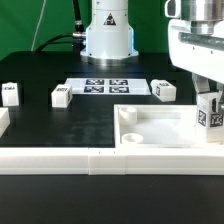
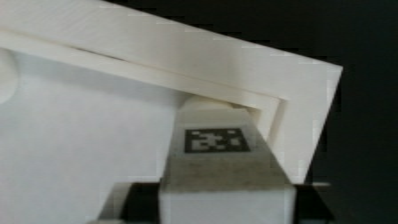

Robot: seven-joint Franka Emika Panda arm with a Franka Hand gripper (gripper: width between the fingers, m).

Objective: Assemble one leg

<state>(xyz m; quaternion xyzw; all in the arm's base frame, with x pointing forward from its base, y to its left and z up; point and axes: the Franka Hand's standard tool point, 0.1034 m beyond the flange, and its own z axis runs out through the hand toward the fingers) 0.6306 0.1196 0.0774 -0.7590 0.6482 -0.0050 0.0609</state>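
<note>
My gripper [image 1: 209, 112] is at the exterior view's right, shut on a white leg [image 1: 209, 116] with a black-and-white tag. In the wrist view the held leg [image 2: 222, 150] stands between my dark fingers [image 2: 139, 200], its far end touching the inner corner of the large white panel [image 2: 107, 110] just under the raised rim. The panel [image 1: 160, 130] lies on the black table at the front right. Three other legs lie loose: one [image 1: 165, 90] behind the panel, one [image 1: 62, 96] left of centre, one [image 1: 9, 94] at the far left.
The marker board [image 1: 103, 86] lies flat at the table's middle back. The robot base [image 1: 107, 35] stands behind it. A white rail [image 1: 70, 158] runs along the front edge, with a white corner piece [image 1: 3, 122] at the left.
</note>
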